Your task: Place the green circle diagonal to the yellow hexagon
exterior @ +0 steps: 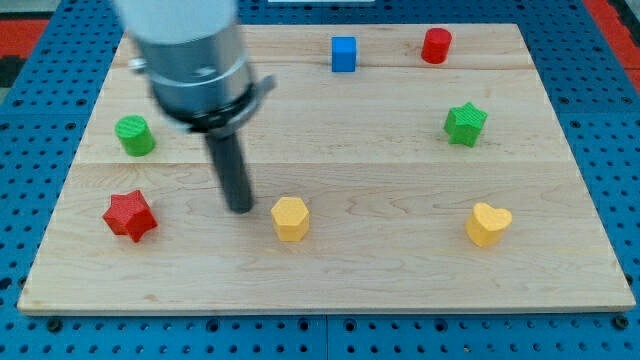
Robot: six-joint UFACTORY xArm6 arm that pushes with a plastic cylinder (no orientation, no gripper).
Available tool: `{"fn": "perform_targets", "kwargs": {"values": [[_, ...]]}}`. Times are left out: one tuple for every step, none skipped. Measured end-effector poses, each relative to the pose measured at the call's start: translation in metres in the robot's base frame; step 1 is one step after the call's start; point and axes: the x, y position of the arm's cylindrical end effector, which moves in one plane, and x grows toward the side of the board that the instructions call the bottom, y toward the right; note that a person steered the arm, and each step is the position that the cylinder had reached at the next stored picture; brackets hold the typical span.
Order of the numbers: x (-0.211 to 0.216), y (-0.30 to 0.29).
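The green circle (133,135) is a short green cylinder at the board's left side. The yellow hexagon (290,218) sits lower down, near the middle of the board. My tip (240,208) rests on the board just left of the yellow hexagon, a small gap apart from it. The tip is well to the right of and below the green circle. The dark rod rises from the tip to the grey arm housing at the view's top left.
A red star (129,216) lies at the lower left. A blue cube (344,54) and a red cylinder (436,45) stand near the top edge. A green star (465,123) is at the right, a yellow heart (487,224) at the lower right.
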Motion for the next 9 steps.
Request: {"fn": "perform_targets", "kwargs": {"values": [[-0.048,0.075],[-0.069,0.095],[-0.069,0.060],[-0.067,-0.003],[-0.019,-0.022],[-0.011,-0.079],[-0.008,-0.148],[-0.003,-0.160],[-0.044,-0.156]]}}
